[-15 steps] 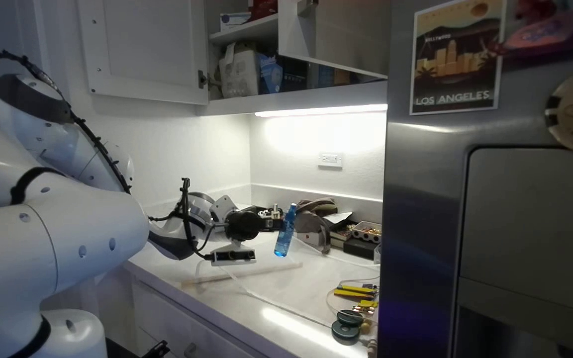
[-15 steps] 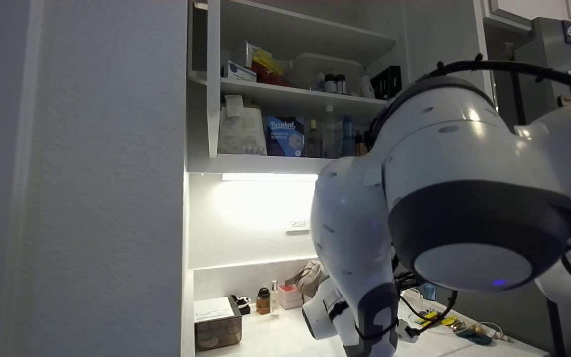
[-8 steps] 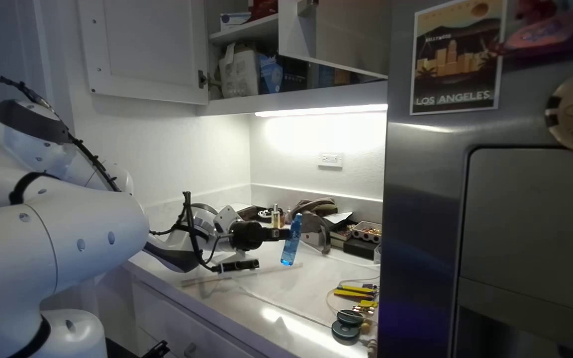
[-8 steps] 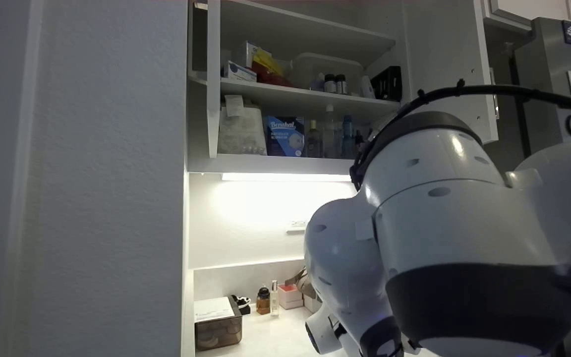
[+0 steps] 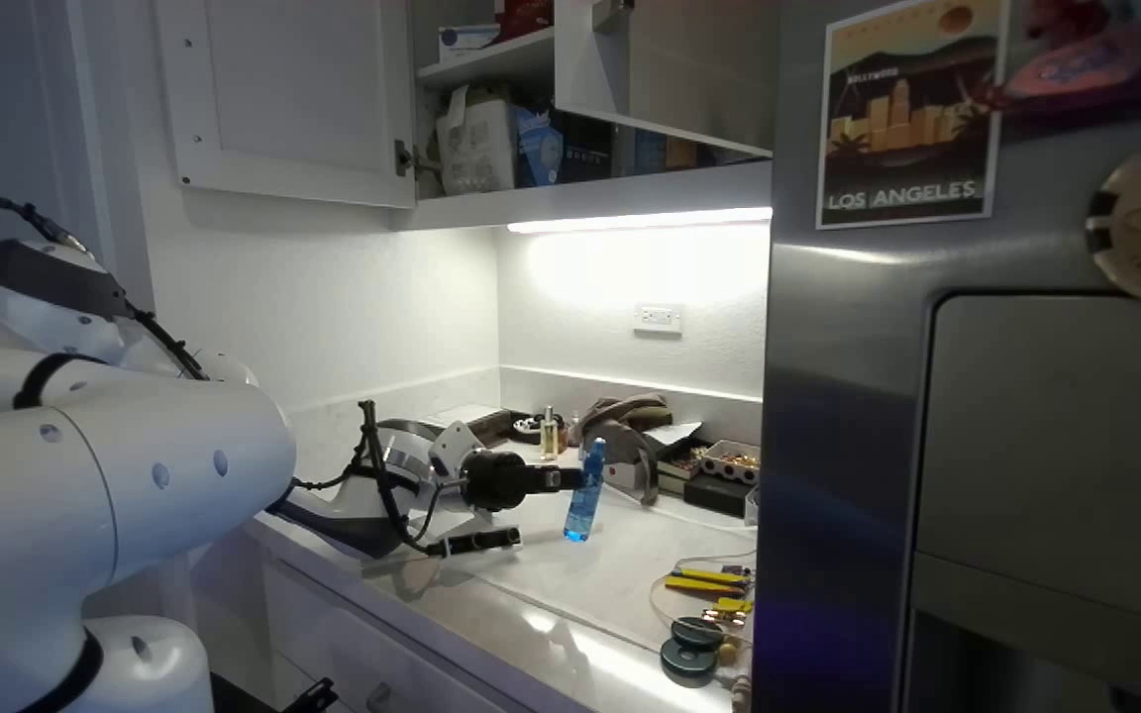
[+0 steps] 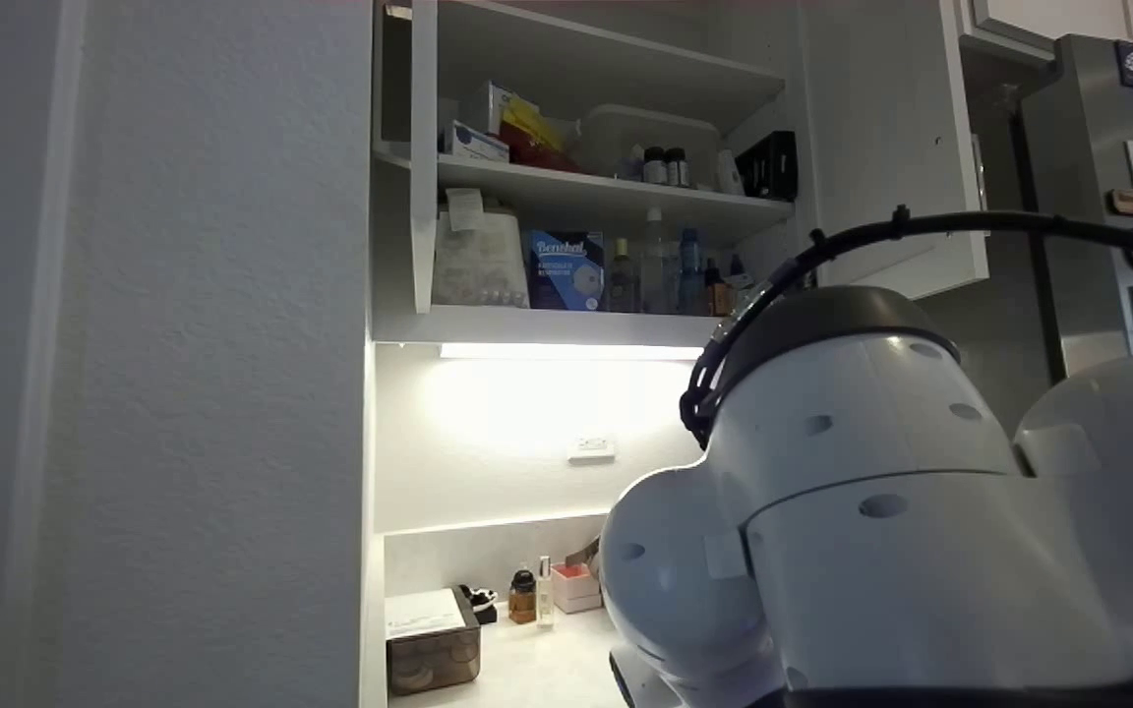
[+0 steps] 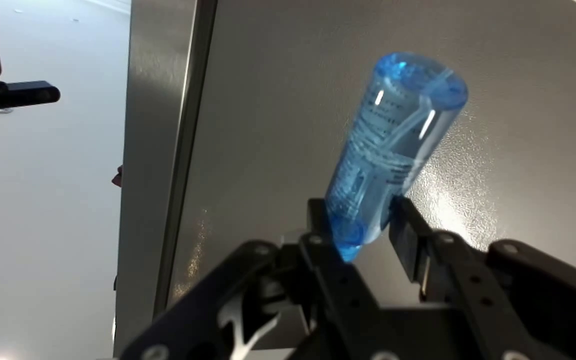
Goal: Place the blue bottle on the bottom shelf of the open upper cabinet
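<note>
The blue bottle (image 5: 583, 500) is above the counter in an exterior view, slightly tilted, narrow neck up. My gripper (image 5: 576, 479) is shut on its upper part. In the wrist view the bottle (image 7: 388, 145) sits between both fingers (image 7: 408, 235), its base pointing away. The open upper cabinet (image 5: 303, 99) is well above the gripper; it also shows in an exterior view (image 6: 881, 128) with its doors open. Its bottom shelf (image 6: 566, 324) has the light strip beneath and also shows in an exterior view (image 5: 590, 203). There, bottle and gripper are hidden or out of frame behind the arm.
The bottom shelf holds a white bag (image 6: 480, 261), a blue box (image 6: 566, 270) and several bottles (image 6: 660, 265). A cabinet door (image 5: 689, 79) hangs open near the steel fridge (image 5: 848, 416). Yellow-and-black tools (image 5: 707, 584), green discs (image 5: 691, 649) and a grey bag (image 5: 620, 436) lie on the counter.
The arm and gripper have moved down, carrying the bottle lower and slightly toward the fridge. The arm has sunk away from the cabinet, uncovering the right end of the bottom shelf.
</note>
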Controlling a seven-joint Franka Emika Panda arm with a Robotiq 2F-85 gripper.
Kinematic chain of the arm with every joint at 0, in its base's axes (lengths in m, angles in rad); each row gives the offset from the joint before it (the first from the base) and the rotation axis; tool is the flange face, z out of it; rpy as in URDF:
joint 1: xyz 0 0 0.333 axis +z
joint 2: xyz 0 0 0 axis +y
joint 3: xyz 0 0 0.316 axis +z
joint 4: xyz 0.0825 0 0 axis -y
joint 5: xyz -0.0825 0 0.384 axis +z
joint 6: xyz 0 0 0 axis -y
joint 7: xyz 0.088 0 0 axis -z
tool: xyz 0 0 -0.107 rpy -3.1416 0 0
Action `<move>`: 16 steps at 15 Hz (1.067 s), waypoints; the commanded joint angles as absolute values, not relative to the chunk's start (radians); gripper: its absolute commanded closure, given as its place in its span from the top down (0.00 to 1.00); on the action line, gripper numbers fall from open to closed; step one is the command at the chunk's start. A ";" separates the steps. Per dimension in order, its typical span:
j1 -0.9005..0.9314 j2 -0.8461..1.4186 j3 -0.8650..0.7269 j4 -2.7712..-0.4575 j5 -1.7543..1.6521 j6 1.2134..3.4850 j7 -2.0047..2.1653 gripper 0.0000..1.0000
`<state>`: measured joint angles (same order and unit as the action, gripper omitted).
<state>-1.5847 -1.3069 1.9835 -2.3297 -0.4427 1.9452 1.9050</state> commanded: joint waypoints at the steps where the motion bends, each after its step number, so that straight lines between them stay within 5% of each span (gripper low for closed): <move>1: -1.556 -1.384 1.978 -2.321 -0.391 1.963 1.849 0.11; 16: -1.489 -1.487 2.018 -2.338 -0.319 1.977 1.843 0.11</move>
